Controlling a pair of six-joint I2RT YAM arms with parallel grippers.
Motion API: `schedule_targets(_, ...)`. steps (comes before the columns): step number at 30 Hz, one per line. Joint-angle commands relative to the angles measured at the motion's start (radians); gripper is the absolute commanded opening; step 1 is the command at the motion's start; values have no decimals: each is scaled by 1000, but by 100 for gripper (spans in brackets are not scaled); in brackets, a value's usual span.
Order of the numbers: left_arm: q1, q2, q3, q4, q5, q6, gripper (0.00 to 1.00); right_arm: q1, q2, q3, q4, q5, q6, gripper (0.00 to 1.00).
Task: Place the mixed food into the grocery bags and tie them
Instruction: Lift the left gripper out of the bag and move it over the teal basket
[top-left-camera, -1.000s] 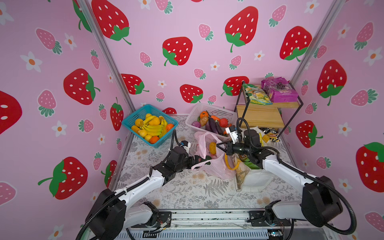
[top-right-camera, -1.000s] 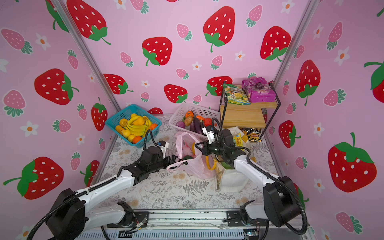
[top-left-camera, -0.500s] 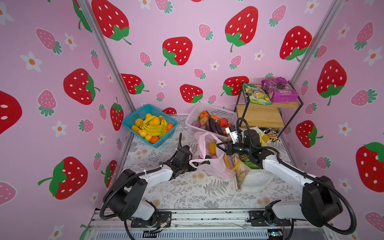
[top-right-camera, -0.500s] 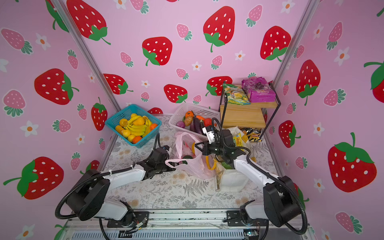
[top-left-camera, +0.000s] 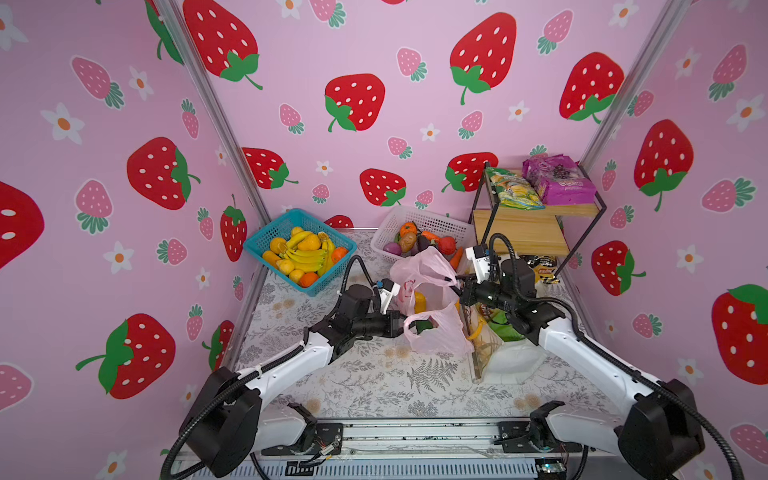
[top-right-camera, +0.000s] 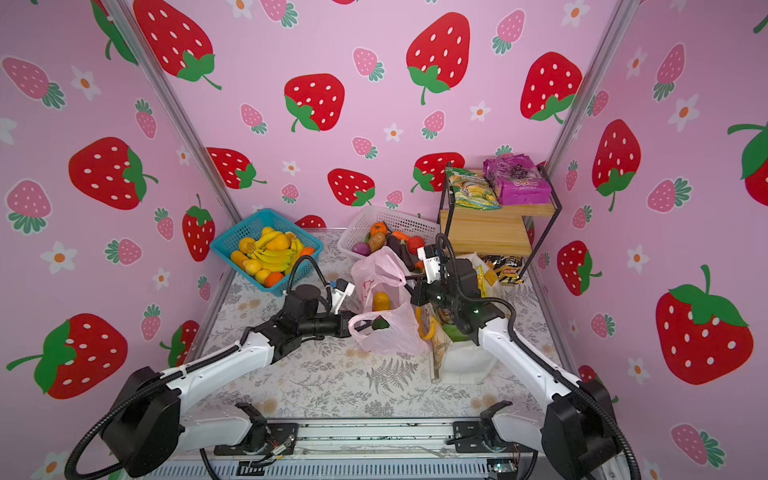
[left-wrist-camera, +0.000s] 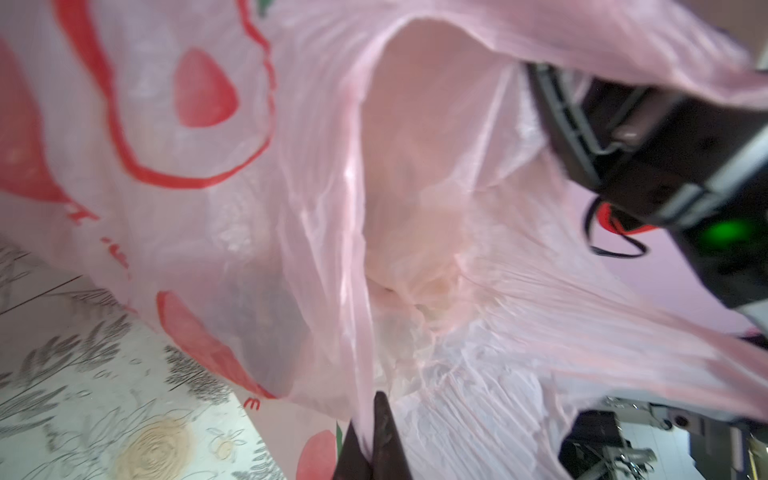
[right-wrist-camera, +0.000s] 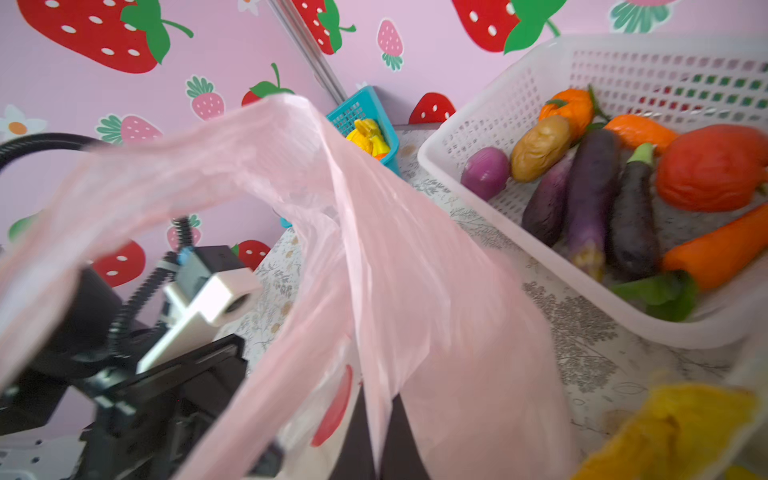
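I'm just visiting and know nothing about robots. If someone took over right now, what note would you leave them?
Left gripper: shut on one handle of the pink bag.
Right gripper: shut on the other handle.
The bag sits beside the white tote.
Done: toy fruits show inside the pink bag, a green packet in the tote.
To do: knot the pink handles, then close the tote.

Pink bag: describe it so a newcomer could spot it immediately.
Mid-table on the floral tabletop, just in front of the white basket, stands the pink bag. Unlike the white tote beside it, it is thin, translucent, red-printed plastic.
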Motion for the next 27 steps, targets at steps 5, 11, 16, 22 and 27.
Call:
schedule_targets(5,71,-52,39,31,132,-50,0,-4,-20,10,-78,146,-66,0)
schedule_targets(11,157,-73,-5,0,33,-61,10,-4,-7,-8,-57,127,-63,0)
schedule_targets(16,212,-124,41,-148,-104,19,47,-4,-2,-23,0,63,-40,0)
schedule_targets(22,308,-212,175,-414,-621,153,71,-4,-8,-42,28,48,-34,0)
schedule_targets(27,427,-106,295,-428,-829,224,81,-4,-8,-55,51,21,-32,0)
